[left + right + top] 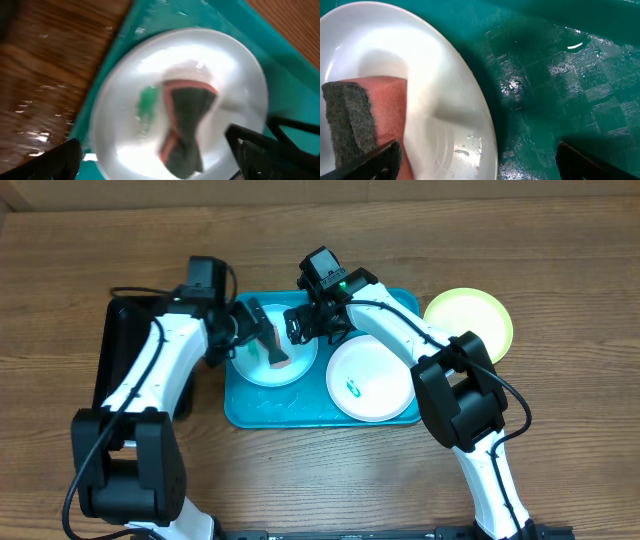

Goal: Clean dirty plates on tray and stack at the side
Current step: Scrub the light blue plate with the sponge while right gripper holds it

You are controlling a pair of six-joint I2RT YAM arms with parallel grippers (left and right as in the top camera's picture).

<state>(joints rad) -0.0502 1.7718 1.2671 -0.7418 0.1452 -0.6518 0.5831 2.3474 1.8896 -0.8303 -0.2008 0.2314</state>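
The turquoise tray holds a light blue plate on its left and a white plate with a teal smudge on its right. The yellow-green plate lies on the table to the right of the tray. A pink sponge with a dark scrub face stands on the blue plate, beside a green smudge. My left gripper is open, its fingers wide on either side of the sponge. My right gripper is open astride the blue plate's rim, next to the sponge.
A black tray lies left of the turquoise tray, under my left arm. The tray floor is wet. Both arms meet over the left half of the tray.
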